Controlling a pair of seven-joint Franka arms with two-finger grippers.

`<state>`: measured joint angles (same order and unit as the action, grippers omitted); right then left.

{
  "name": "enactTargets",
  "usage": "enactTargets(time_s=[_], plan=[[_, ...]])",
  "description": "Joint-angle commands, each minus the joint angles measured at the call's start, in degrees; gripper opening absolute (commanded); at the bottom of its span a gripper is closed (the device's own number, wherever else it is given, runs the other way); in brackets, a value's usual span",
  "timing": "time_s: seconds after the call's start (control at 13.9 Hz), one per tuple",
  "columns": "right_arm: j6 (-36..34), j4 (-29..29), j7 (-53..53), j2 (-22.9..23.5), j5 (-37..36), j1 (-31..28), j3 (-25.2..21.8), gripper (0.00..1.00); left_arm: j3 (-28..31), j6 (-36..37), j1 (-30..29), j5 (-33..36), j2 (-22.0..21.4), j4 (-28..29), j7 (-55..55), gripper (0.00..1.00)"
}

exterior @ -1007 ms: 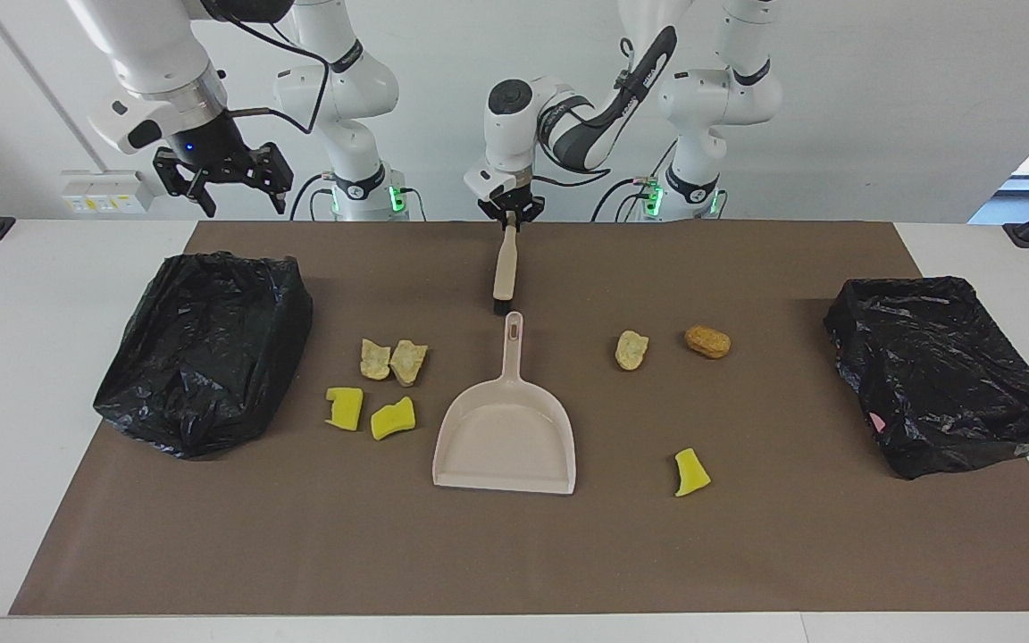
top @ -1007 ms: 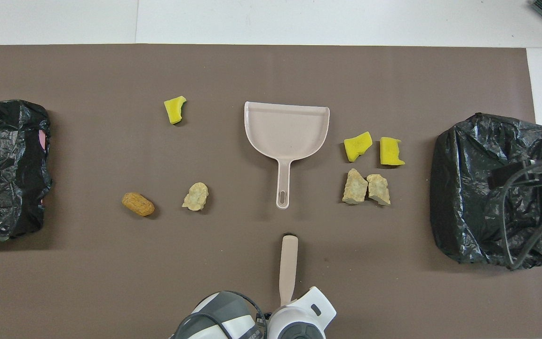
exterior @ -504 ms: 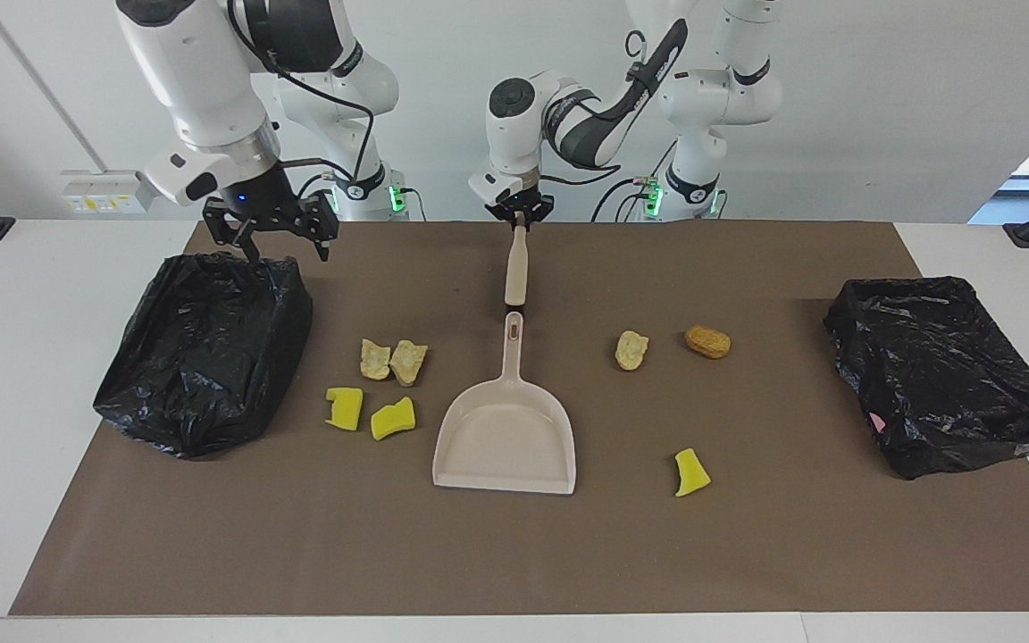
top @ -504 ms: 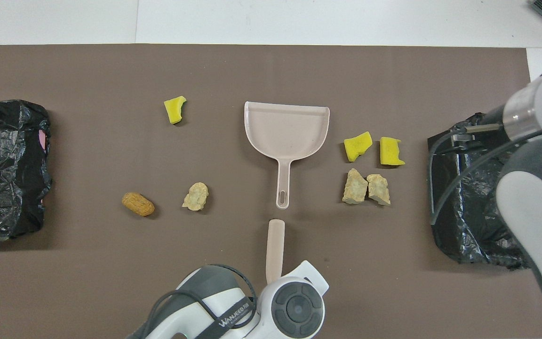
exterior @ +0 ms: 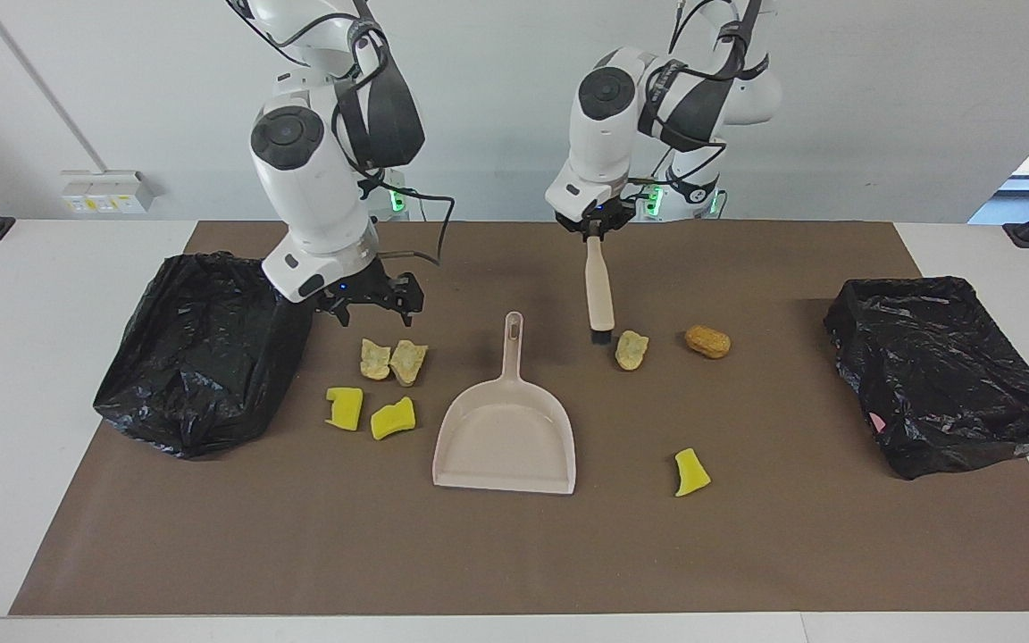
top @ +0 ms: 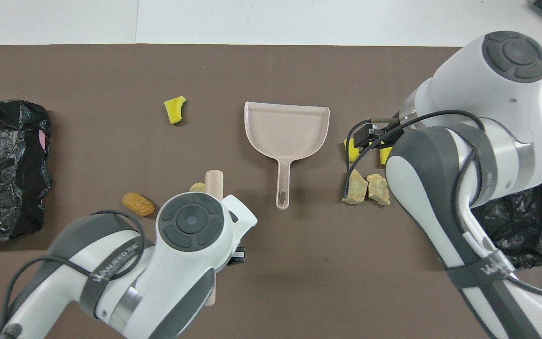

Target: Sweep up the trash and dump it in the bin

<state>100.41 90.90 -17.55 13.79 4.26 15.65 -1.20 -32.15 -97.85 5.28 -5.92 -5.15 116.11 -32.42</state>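
Brush: beige brush (exterior: 600, 299) is held roughly level, clenched at its handle by the left gripper (exterior: 594, 227), dark bristles down at the brown mat (exterior: 514, 554).
Nearest scrap: pale bread-like chunk (exterior: 631, 349) lies just beside the bristles, toward the left arm's end of the table (contact between the two cannot be told from either view).
Brown chunk: darker bread-like piece (exterior: 707, 341) sits beside the pale one, closer still to the left arm's end.
Lone sponge: single yellow sponge piece (exterior: 690, 471) lies farther from the robots than both chunks, well apart from the brush.
Dustpan: beige dustpan (exterior: 506, 438) lies flat mid-mat, handle pointing toward the robots, with the brush beside that handle.
Right gripper: right gripper (exterior: 375, 304) hovers with fingers spread and nothing between them, over the mat next to the pair of tan chunks (exterior: 393, 360).
Cluster: two yellow sponge pieces (exterior: 372, 413) lie just beside the tan pair, farther from the robots, between the dustpan and the black bin at the right arm's end (exterior: 202, 348).
Second bin: black-lined bin at the left arm's end (exterior: 943, 371) sits well apart from every scrap.
Overhead view: the left arm covers most of the brush (top: 214, 181); the dustpan (top: 287, 129) is in plain sight.
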Motion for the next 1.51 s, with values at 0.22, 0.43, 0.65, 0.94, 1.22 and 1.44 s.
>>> enactTargets(time_s=[0.22,0.43,0.65,0.94,1.22,1.44], plan=[[6.19,5.42,-7.74,0.27,3.57,5.51,-0.03,1.0,13.07,1.7,-0.09,7.23,-1.18,1.31,11.06,0.0],[8.83,6.57,-14.07,1.41,3.57,9.38,0.06,1.0,18.69,-4.77,-0.18,9.0,-0.39,1.66,14.11,0.0],[11.12,6.83,-18.92,3.52,3.57,12.9,-0.03,1.0,23.61,-15.15,-0.18,9.09,2.67,0.35,26.92,0.0],[16.46,10.25,-21.37,5.72,3.57,15.54,0.06,1.0,26.09,-15.44,-0.18,13.55,12.68,-13.16,40.3,0.0],[18.42,11.14,-23.76,6.87,3.65,16.78,-0.03,1.0,26.18,-15.18,-0.44,16.91,23.05,-26.51,55.15,0.0],[19.21,11.14,-23.94,7.13,3.83,16.78,-0.03,1.0,26.27,-14.56,-0.62,17.35,30.0,-34.35,57.99,0.0]])
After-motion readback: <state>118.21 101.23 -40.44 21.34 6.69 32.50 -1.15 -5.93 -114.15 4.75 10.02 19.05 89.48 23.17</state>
